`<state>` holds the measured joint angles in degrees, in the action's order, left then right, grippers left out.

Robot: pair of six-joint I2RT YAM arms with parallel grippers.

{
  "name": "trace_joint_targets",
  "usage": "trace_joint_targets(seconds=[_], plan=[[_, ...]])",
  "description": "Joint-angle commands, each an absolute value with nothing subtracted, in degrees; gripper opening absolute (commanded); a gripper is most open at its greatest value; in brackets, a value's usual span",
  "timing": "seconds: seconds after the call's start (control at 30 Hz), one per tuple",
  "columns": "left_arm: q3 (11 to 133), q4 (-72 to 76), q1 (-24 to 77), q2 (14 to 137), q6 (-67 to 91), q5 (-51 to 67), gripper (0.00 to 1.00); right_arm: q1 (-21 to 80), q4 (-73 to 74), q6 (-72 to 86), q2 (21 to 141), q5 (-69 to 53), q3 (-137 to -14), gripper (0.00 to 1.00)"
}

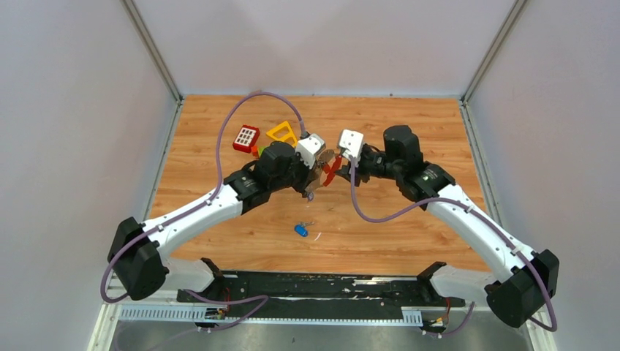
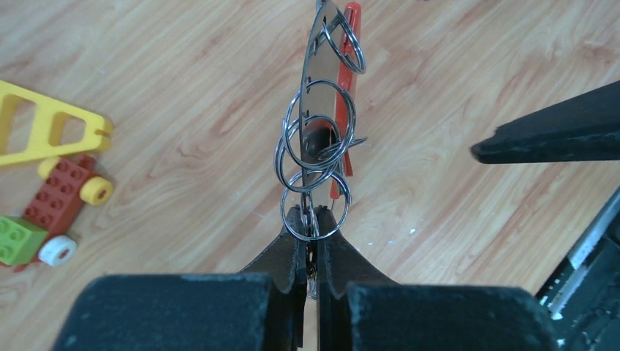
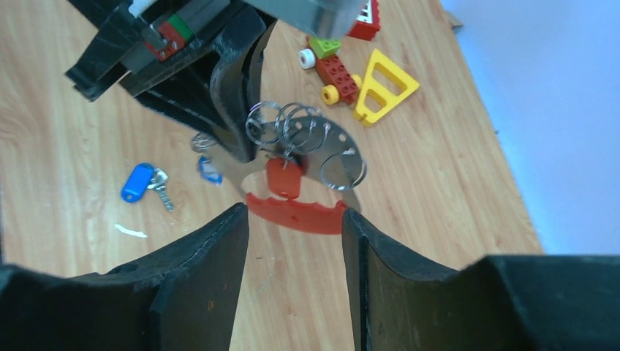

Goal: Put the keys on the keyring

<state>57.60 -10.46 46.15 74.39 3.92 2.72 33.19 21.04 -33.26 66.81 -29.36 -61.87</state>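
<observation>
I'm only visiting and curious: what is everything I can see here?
keyring: one, silver with red clip, held above the table
red key: one, hanging on keyring
blue key: one, lying on table
blue tag: one, hanging by keyring
frame: one, yellow, far side of table
button block: one, red-white, beside frame
brick car: one, red, yellow wheels, beside frame
green brick: one, against car
table: one, wood
left gripper: black, shut on keyring
right gripper: black, jaws astride red clip

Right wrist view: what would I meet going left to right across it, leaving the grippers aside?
blue-headed key, lying flat → red-headed key, hanging → yellow triangular frame
</observation>
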Motion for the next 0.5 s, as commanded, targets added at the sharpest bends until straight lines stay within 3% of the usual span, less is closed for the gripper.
trace_joint_targets(seconds=[0.0,0.47], plan=[[60.11,-11.77,46.49,75.03,10.87,5.64,0.00,36.09,15.37,-39.64,66.75,-19.41,-61.58,0.51],[58.76,-10.12,46.52,73.78,12.18,10.44,0.00,40.59,12.05,-43.21,67.78,-12.93,-58.46,0.54]])
